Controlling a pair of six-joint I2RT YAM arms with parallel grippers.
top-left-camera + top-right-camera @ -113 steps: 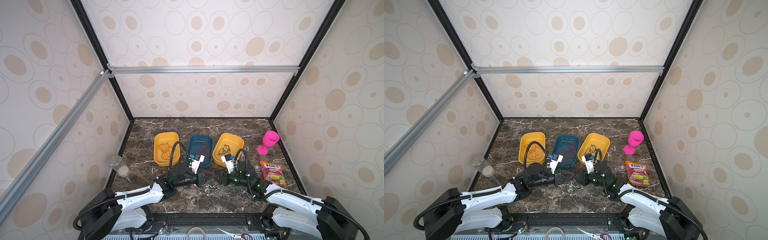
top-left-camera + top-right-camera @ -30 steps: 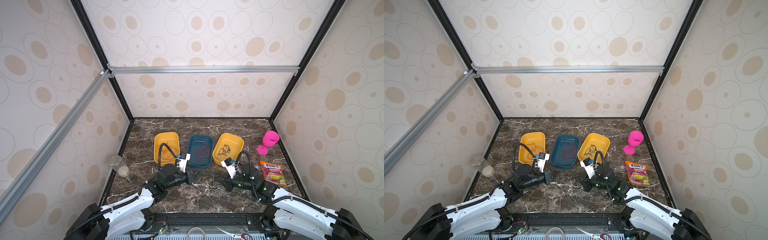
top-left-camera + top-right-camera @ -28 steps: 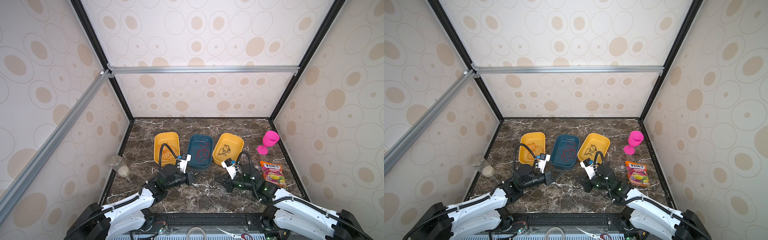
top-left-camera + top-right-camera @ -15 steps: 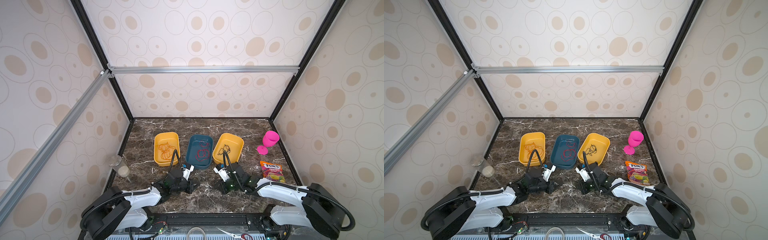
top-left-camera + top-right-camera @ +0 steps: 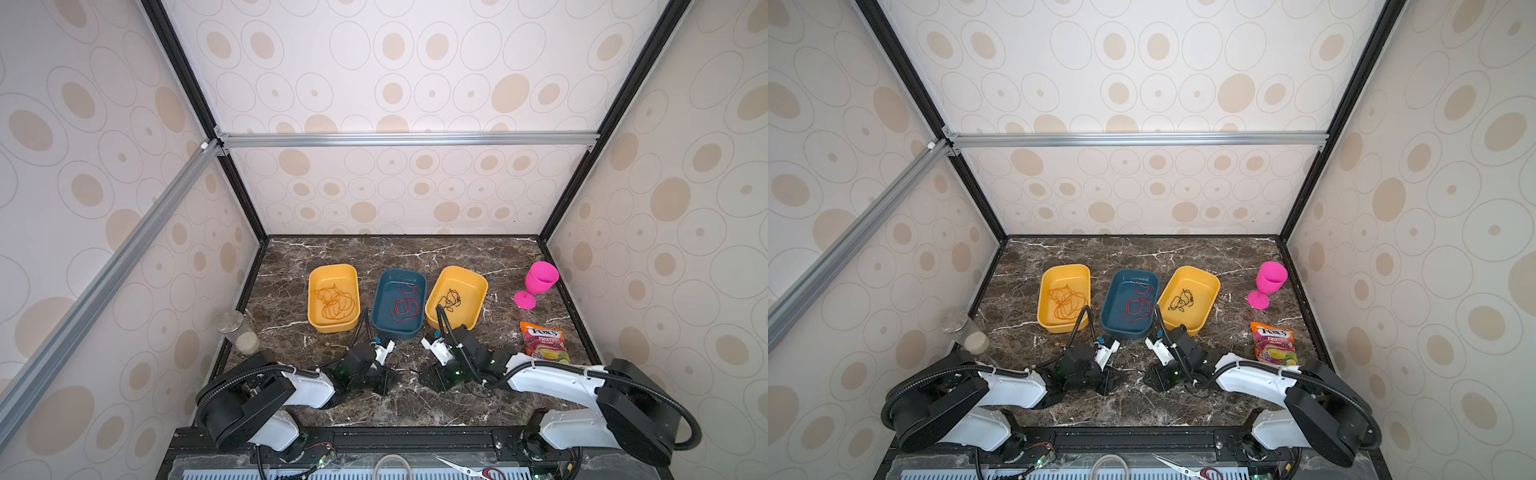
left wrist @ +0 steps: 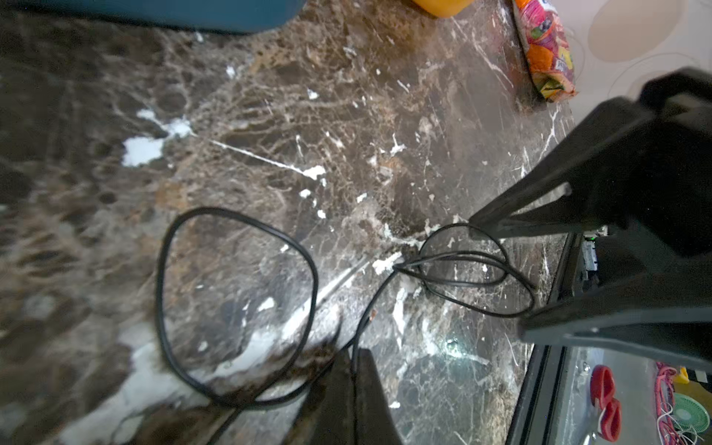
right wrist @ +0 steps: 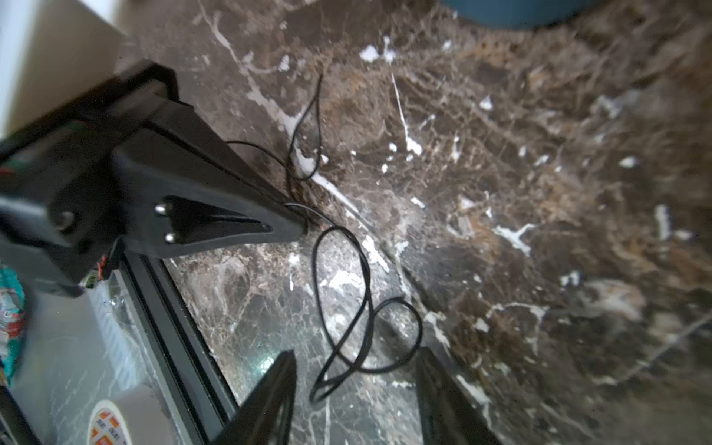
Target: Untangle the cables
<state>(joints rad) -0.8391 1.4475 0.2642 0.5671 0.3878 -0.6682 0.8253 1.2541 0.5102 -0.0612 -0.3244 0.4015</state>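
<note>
Pinching the black cable (image 6: 398, 266) on the desk (image 5: 374, 253), your left jaws, pressed together, anchor it at 6 o'clock from the blue tray (image 5: 399, 332). Your right jaws stand spread astride a loop, gripping nothing, probably to regrip and pull. The orange cable (image 5: 334, 303) and red cable (image 5: 401, 309) lie sorted at 12 o'clock.
</note>
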